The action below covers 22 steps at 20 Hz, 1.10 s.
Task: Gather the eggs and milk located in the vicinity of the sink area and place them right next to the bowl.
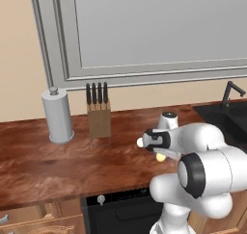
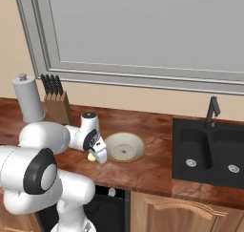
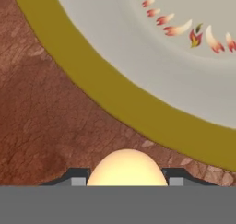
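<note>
As the counter (image 2: 152, 171) was read from left to right with the bowl (image 2: 125, 147) as landmark: item one, yellowish egg (image 3: 126, 168), held between the gripper (image 2: 97, 155) fingers just left of the bowl's rim, low over the wood (contact with the counter could not be told). Judged light, rigid, smooth and fragile; best taken across its widest girth, gently. Item two, white egg (image 1: 140, 142), near the same spot. Item three, sink (image 2: 209, 152), well right of the bowl.

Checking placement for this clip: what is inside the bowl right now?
The bowl holds no egg or milk; just its greyish centre with a small painted pattern shows. The tan egg sits between the gripper fingers, over the wooden counter beside the rim.
</note>
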Available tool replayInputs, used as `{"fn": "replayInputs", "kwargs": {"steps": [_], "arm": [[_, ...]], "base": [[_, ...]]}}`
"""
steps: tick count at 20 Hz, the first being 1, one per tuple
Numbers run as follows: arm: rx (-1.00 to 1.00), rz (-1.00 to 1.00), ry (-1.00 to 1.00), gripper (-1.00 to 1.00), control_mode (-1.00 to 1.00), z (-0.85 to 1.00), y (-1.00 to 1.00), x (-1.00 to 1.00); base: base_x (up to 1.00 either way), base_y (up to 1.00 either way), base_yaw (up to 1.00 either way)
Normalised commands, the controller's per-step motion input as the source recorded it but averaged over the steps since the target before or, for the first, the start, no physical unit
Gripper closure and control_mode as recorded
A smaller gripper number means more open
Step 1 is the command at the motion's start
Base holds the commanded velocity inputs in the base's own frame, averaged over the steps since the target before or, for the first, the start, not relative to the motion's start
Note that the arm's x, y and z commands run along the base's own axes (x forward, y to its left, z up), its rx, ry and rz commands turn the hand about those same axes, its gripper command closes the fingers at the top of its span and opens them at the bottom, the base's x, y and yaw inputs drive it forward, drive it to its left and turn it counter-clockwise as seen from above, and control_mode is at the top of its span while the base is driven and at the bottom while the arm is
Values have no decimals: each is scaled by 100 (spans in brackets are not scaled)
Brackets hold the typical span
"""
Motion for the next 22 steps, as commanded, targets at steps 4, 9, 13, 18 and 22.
{"fn": "replayInputs", "kwargs": {"steps": [4,9,13,18,22], "arm": [[0,-7,-5,100,-100,-21,-9,18],[0,-8,-9,100,-100,-21,-15,8],[0,-7,-7,100,-100,-26,-14,0],[0,-7,-8,-100,-100,-16,-4,0],[0,-8,-9,-100,-100,-9,0,-1]], "base": [[0,0,0],[0,0,0],[0,0,0],[0,0,0],[0,0,0]]}}
